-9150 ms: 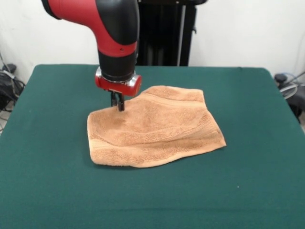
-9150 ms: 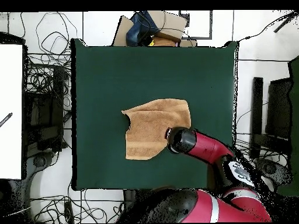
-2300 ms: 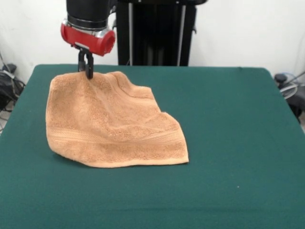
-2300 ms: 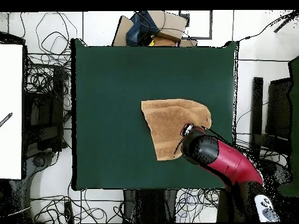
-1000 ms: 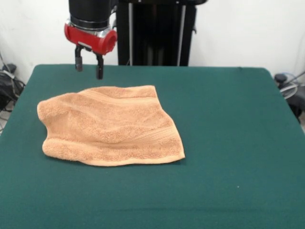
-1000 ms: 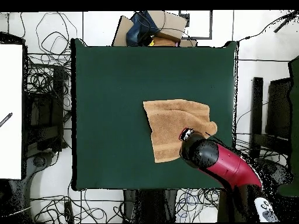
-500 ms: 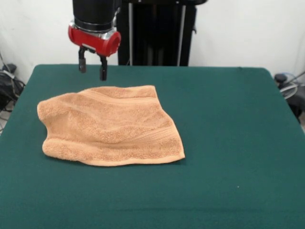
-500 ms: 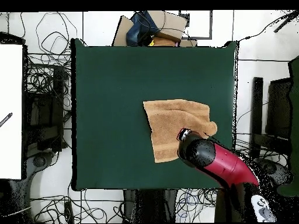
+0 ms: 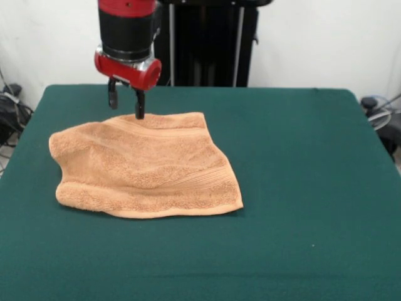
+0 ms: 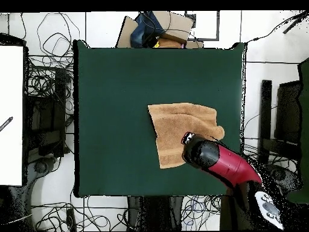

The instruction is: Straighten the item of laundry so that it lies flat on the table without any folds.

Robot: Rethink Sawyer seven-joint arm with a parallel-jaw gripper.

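Since the shot half a second back, the red and black robot arm's gripper (image 9: 126,105) had drifted a little toward the towel and dropped lower, so its two dark fingers (image 9: 140,105) hung right over the towel's far edge instead of behind it. The claw was released, fingers spread apart with nothing between them, and I couldn't tell if the tips actually touched the cloth.

That small light orange-tan terry-cloth towel (image 9: 143,165) hadn't budged at all. It lay on the big dark green felt-covered table (image 9: 301,188), spread out mostly flat but not tidy: soft ripples ran across it, the corner nearest the gripper's side bulged out rounded, and the edge facing the camera was wavy. A woven band stripe showed near that edge and another near the far edge.

From overhead, the towel (image 10: 182,133) sat close to the table (image 10: 114,109) edge where the arm reached in, with the arm's black wrist covering the towel's corner there and hiding the gripper.
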